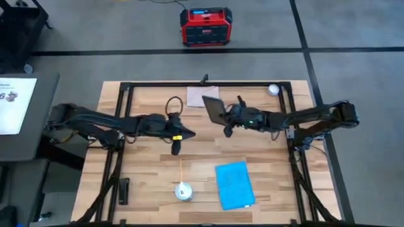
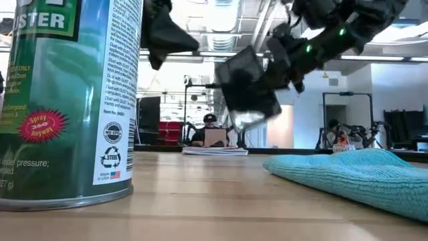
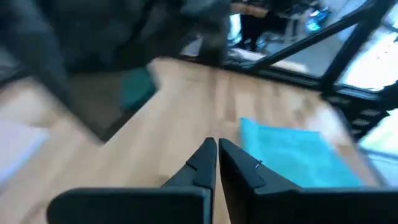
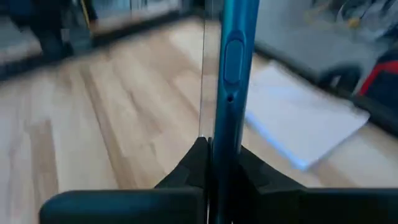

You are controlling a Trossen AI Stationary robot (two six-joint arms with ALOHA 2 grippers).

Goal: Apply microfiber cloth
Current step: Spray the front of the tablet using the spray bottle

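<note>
The right gripper (image 1: pixel 226 120), as we saw it, hung above the middle of the table with its two dark fingers (image 4: pixel 193 163) closed on the edge of a thin black glossy tablet (image 1: pixel 214 108), which it held lifted clear of the wood and tilted; in the right wrist view the tablet's teal-blue edge (image 4: pixel 231 74) ran straight up from between those fingers. The left gripper (image 1: pixel 176 149) hovered over the table left of centre, its fingers (image 3: pixel 200 163) drawn together with nothing between them. The bright sky-blue, soft rectangular microfiber cloth (image 1: pixel 234 185) lay flat on the pale wooden table (image 1: pixel 151 176) at its near right, well apart from both grippers and touched by neither; from the low view we saw its napped surface (image 2: pixel 354 173) lying on the boards. A pale beige-grey flat sheet (image 1: pixel 202 96) lay at the far middle of the table, just beyond the raised tablet. A green and white spray can (image 1: pixel 184 191) stood upright near the front edge, left of the cloth, and loomed large at the left of the low view (image 2: pixel 67 100). A small black bar-shaped object (image 1: pixel 124 190) lay at the near left, and a small white ball (image 1: pixel 273 89) sat at the far right corner. Beyond the table a red and black box (image 1: pixel 204 26) stood on the grey floor.
</note>
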